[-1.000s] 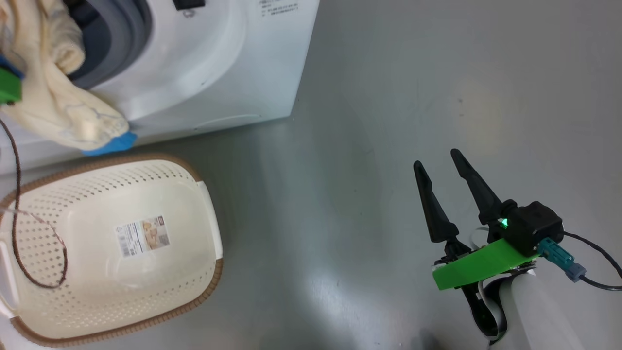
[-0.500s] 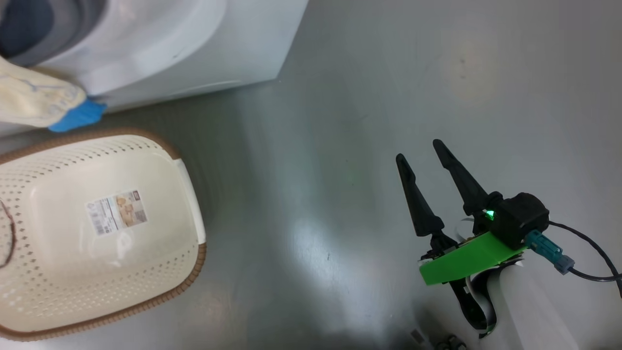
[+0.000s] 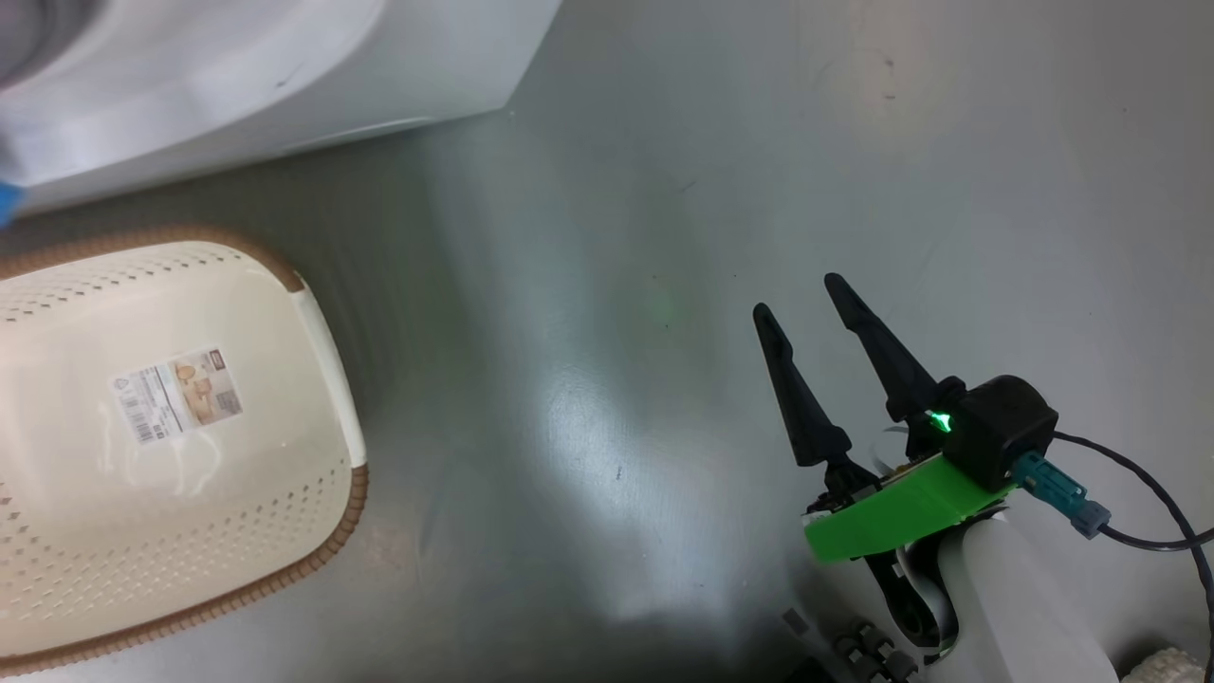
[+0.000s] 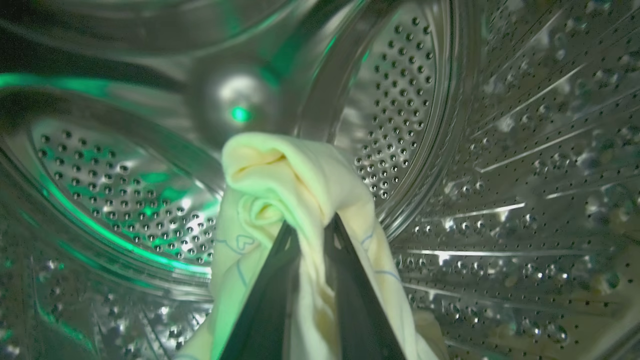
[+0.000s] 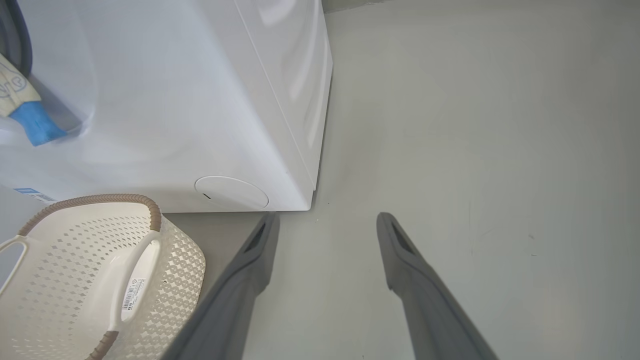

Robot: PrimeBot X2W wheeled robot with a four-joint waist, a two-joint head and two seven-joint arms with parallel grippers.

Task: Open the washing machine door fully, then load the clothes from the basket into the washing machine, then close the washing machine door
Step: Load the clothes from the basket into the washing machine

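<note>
Head view, right pincer (image 3: 797, 295): fingers spread apart and holding nothing, above bare floor (image 3: 664, 190), well apart from the laundry.
Head view, basket (image 3: 353, 493): on the floor just beside the front of the washing machine (image 3: 237, 85). Its inside shows a label and no clothes.
Left wrist view, left pincer (image 4: 311, 225): inside the steel drum (image 4: 500, 150), fingers drawn close together and clamped on a cream-yellow garment (image 4: 280, 170).
Left wrist view, garment's lie: bunched over the fingertips and facing the drum's back wall. The rest trails back along the fingers, so its long axis runs with them.
Left wrist view, right edge: a pale cream patch low in the drum, too blurred to name.
Right wrist view, right pincer: fingers wide apart, aimed at the floor past the machine's corner, with the basket at lower left.
Right wrist view, blue cuff (image 5: 35, 127): a cream end with this cuff hangs at the machine's opening, over its front. I cannot tell whether it belongs to the clamped garment.
Judgement, deciding relation: the left arm is the nearer one. The release likely depends on depth, since any tail left at the opening could get pinched when the machine is shut.
</note>
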